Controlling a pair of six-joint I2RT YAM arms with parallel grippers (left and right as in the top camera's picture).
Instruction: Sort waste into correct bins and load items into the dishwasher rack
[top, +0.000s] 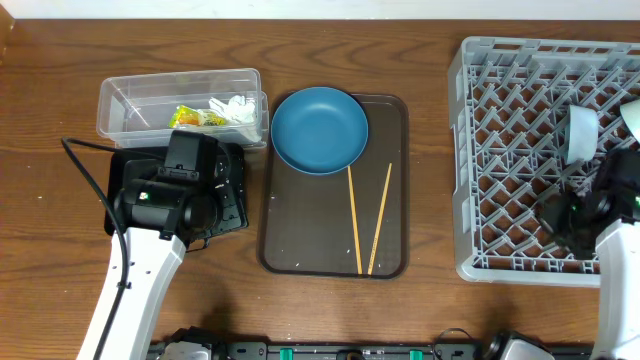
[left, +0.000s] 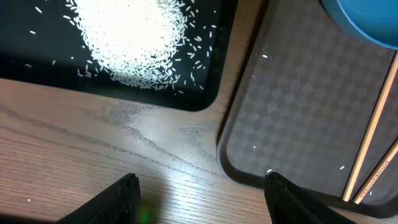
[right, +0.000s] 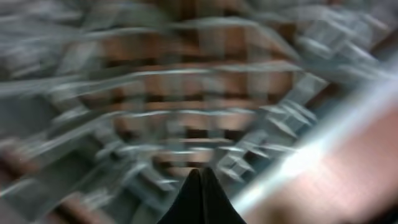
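Note:
Loose white rice lies heaped in the shallow black tray. My left gripper stands open over bare wood by that tray's corner, holding nothing. The clear tub holds the yellow-green wrapper and the white tissue. The blue dish and two chopsticks rest on the brown serving tray. A pale bowl stands in the grey dishwasher rack. My right gripper is shut and empty above the rack's lattice; that view is blurred.
The brown tray's rim lies just right of the left fingers, with a strip of wood between it and the black tray. A second pale item sits at the rack's right edge. The left arm covers much of the black tray from above.

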